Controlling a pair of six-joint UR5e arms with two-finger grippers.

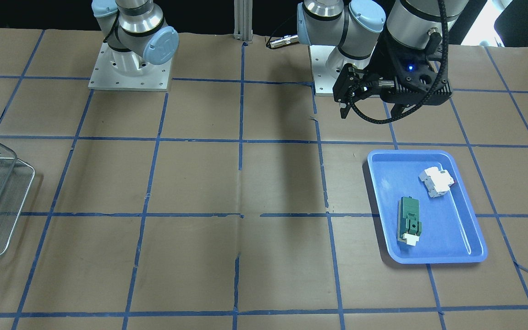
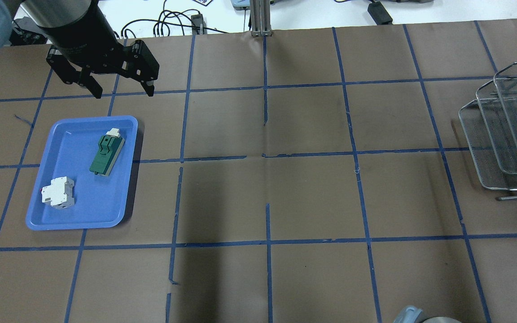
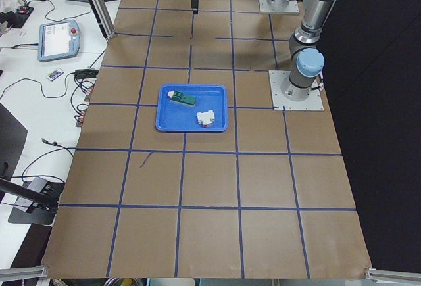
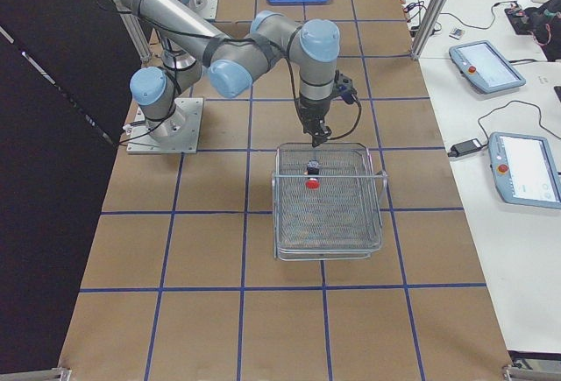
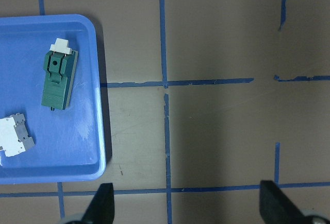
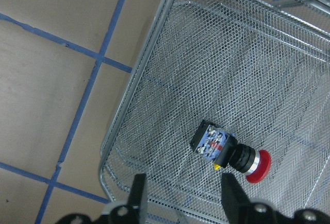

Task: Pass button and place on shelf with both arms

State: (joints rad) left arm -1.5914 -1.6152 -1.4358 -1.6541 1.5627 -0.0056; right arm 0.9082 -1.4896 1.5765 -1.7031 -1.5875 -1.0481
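The button point(image 6: 229, 152), with a red cap and a black and blue body, lies on its side on the mesh of the wire shelf point(image 6: 139, 80). It also shows in the exterior right view point(image 4: 312, 177). My right gripper point(image 6: 183, 198) hangs open and empty just above the button, apart from it; it also shows in the exterior right view point(image 4: 314, 136). The shelf stands at the table's right end point(image 2: 501, 130). My left gripper point(image 2: 124, 92) is open and empty, raised over the table beyond the blue tray's far edge.
A blue tray point(image 2: 79, 224) on the left side holds a green block point(image 2: 106, 152) and a white breaker-like block point(image 2: 59, 193). Brown paper with a blue tape grid covers the table. Both arm bases stand at the robot's edge.
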